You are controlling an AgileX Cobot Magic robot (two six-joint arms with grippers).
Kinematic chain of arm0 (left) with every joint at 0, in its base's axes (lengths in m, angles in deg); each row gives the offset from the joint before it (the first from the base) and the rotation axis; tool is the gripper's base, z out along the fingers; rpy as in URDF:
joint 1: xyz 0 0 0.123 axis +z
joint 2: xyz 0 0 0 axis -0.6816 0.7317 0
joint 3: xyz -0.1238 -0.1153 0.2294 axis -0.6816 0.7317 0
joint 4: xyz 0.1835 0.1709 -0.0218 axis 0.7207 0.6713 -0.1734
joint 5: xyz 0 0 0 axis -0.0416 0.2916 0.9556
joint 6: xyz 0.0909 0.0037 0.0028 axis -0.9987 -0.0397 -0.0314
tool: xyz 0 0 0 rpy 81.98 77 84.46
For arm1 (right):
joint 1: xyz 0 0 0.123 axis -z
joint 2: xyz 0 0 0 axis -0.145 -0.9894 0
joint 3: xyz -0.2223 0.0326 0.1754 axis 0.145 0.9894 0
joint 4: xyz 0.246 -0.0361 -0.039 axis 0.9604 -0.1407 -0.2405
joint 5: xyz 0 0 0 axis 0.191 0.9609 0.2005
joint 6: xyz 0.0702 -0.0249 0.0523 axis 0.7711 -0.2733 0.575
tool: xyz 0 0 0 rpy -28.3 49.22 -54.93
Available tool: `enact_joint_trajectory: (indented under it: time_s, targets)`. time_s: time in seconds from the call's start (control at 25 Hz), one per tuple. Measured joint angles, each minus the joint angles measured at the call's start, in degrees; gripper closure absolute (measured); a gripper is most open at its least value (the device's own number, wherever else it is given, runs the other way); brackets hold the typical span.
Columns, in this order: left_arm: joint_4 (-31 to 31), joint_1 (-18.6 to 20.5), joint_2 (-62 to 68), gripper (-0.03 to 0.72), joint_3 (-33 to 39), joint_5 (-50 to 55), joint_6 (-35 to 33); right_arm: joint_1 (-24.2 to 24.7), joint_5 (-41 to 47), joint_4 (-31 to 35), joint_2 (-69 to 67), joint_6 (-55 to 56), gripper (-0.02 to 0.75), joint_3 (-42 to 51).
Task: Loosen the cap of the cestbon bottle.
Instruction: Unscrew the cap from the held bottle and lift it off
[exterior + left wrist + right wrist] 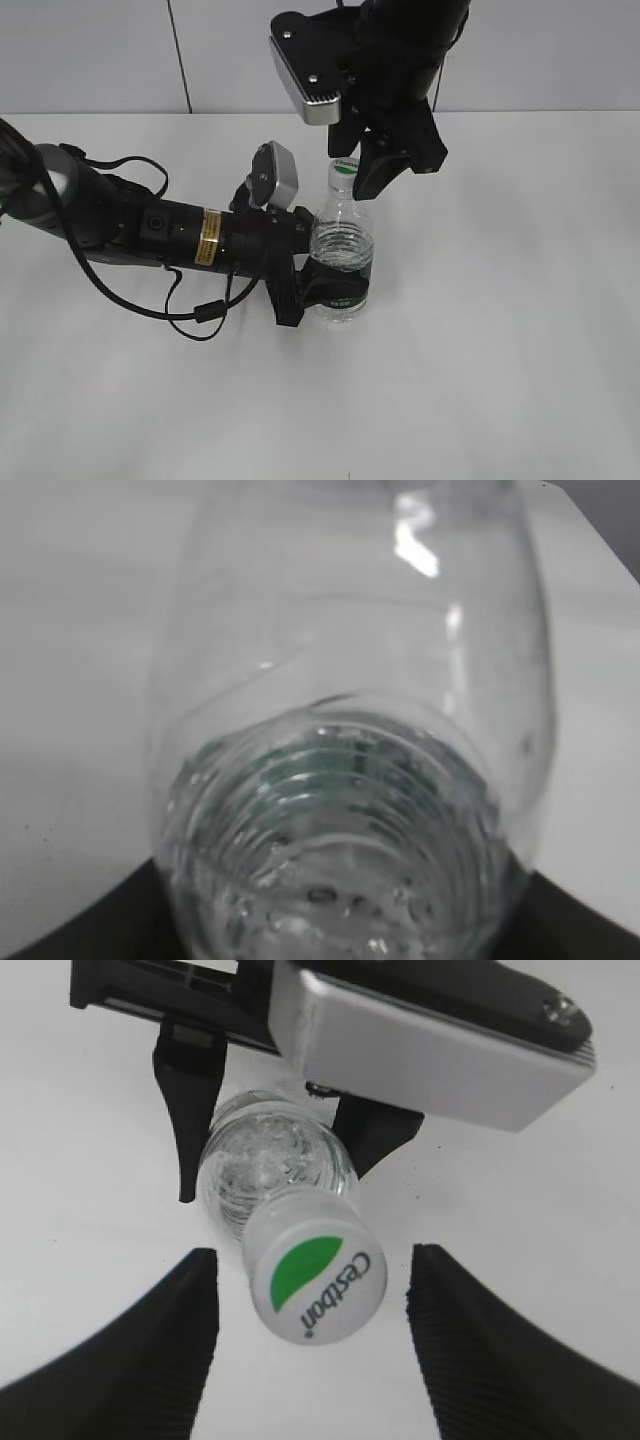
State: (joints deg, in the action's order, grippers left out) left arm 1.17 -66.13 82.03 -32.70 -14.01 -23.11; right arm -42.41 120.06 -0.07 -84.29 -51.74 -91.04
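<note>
The clear cestbon bottle [340,250] stands upright on the white table, its dark green label band low on the body. My left gripper [312,288] is shut on the bottle at the label height; the bottle [340,780] fills the left wrist view. The white cap [343,169] with a green leaf patch sits on the neck. In the right wrist view the cap [316,1280] lies between the two black fingers of my right gripper [312,1305], which is open with a gap on each side. In the exterior view the right gripper [372,160] hangs at the cap.
The white table [500,350] stretches around the bottle. A black cable [190,310] loops on the table below the left arm. A pale wall stands behind the table's far edge.
</note>
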Motion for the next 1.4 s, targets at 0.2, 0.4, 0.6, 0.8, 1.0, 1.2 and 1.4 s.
enact_joint_trajectory:
  time_s: [0.2,0.4,0.6,0.8,1.0,1.2,1.4]
  targets:
    - [0.0,0.0,0.0,0.279,0.0,0.0,0.0,0.0,0.0,0.0,0.0,3.0,0.234,0.0]
    - [0.0,0.0,0.0,0.279,0.0,0.0,0.0,0.0,0.0,1.1,1.4,7.2,0.231,0.0]
    - [0.0,0.0,0.0,0.279,0.0,0.0,0.0,0.0,0.0,1.8,4.8,18.3,0.231,0.0]
    - [0.0,0.0,0.0,0.279,0.0,0.0,0.0,0.0,0.0,1.9,7.0,41.7,0.231,0.0]
    - [0.0,0.0,0.0,0.279,0.0,0.0,0.0,0.0,0.0,2.0,7.5,75.7,0.231,0.0]
    - [0.0,0.0,0.0,0.279,0.0,0.0,0.0,-0.1,0.0,1.3,7.5,89.8,0.231,0.0]
    - [0.0,0.0,0.0,0.279,0.0,0.0,0.0,-0.1,0.0,0.2,6.0,93.9,0.231,0.0]
